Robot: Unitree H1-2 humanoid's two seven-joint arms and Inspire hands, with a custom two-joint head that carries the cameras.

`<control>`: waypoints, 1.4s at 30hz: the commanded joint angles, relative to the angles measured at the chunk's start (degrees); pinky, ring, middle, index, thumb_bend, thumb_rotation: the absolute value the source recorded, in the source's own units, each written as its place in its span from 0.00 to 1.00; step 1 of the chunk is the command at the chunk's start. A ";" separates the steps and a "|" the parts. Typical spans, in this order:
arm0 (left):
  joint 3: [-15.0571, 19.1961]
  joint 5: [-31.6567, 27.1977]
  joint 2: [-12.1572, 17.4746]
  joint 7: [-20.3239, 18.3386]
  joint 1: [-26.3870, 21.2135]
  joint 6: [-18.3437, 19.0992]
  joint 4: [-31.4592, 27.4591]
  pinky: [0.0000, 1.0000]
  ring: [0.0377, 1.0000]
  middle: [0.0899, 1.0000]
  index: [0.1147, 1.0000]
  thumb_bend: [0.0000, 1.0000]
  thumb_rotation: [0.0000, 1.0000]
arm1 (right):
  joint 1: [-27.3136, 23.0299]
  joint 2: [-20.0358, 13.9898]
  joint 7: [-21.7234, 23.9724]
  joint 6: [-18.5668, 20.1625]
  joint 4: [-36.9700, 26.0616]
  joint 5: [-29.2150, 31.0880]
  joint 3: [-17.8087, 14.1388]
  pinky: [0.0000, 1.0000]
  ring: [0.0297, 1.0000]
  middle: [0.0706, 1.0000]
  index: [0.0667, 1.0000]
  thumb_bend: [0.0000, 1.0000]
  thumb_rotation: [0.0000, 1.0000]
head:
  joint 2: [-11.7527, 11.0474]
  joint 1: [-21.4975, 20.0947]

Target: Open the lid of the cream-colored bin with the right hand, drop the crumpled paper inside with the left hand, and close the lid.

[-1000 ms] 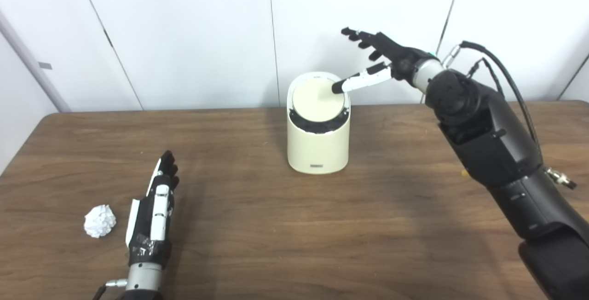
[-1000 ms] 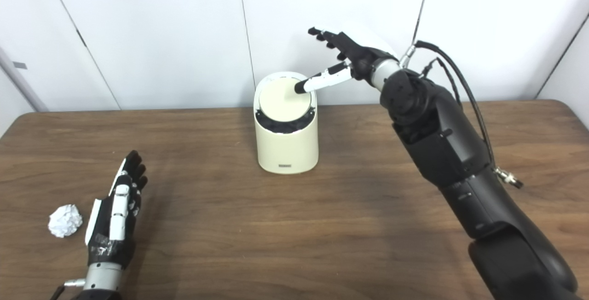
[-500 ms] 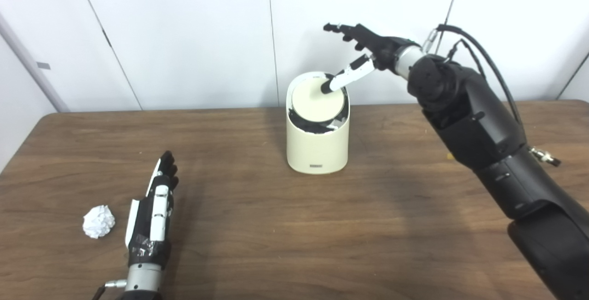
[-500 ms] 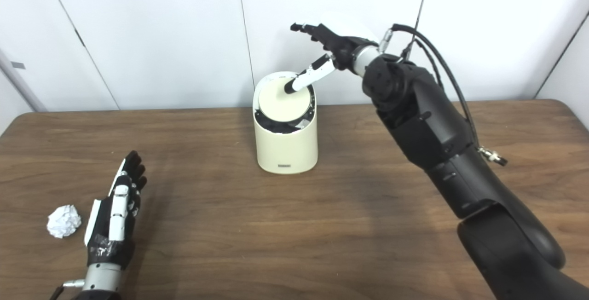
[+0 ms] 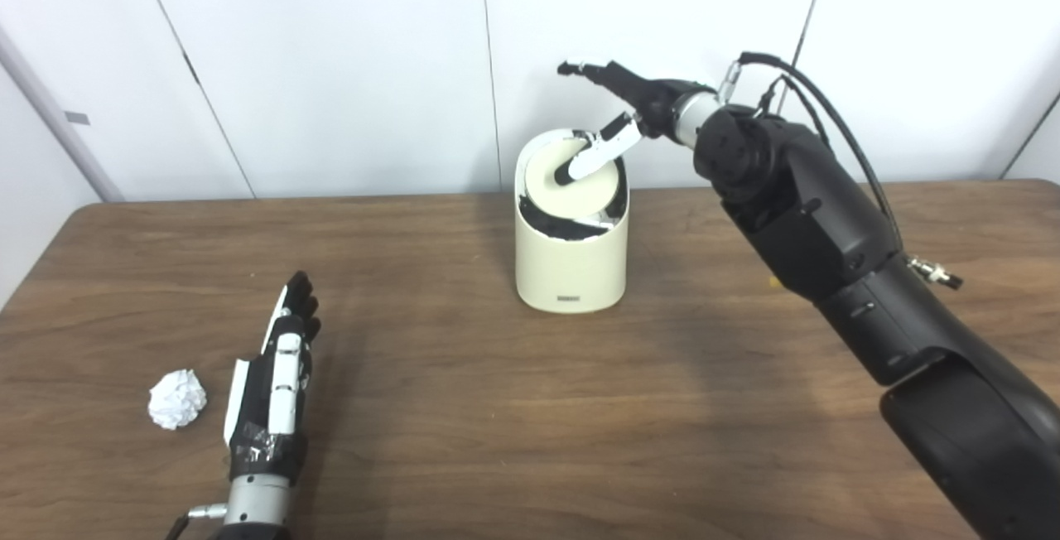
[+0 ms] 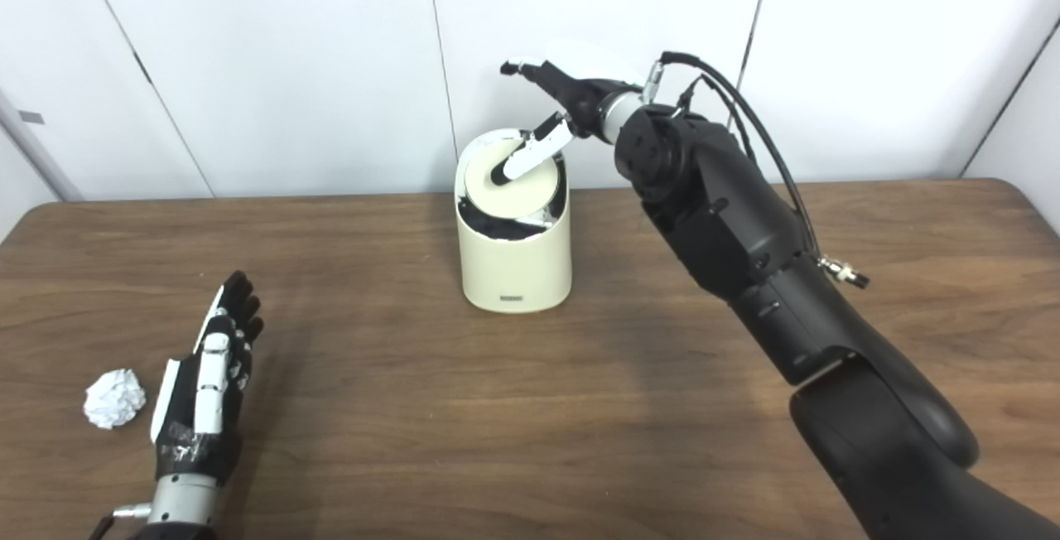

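Note:
The cream-colored bin (image 5: 570,262) stands upright at the back middle of the wooden table (image 5: 530,407). Its round lid (image 5: 556,190) is tilted, with a dark gap showing along its front edge. My right hand (image 5: 619,105) hovers over the bin's top with fingers spread, and its thumb presses down on the lid. The crumpled white paper (image 5: 176,398) lies at the front left of the table. My left hand (image 5: 277,378) is held open and upright above the table just right of the paper, not touching it.
White wall panels (image 5: 331,60) stand close behind the table's back edge. My right arm (image 5: 828,233) stretches diagonally over the table's right side.
My right hand has moved left over the bin and its thumb has pushed further onto the lid. The left hand and the paper have not moved.

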 commanded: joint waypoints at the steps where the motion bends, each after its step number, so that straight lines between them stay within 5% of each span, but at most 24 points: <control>1: -1.10 -1.07 -2.28 -0.24 2.81 -0.11 3.96 1.00 1.00 1.00 1.00 0.30 0.95 | -4.06 0.14 -1.23 -1.94 -0.55 -0.81 -0.18 0.88 0.92 0.93 0.91 0.91 0.40 | 0.02 -0.05; 42: -0.90 0.14 -1.84 0.51 3.08 1.00 2.96 1.00 1.00 0.99 0.99 0.36 0.92 | -0.24 -2.10 0.67 -3.44 -2.89 -2.27 -0.04 0.94 0.95 0.93 0.91 0.92 0.40 | 1.52 0.55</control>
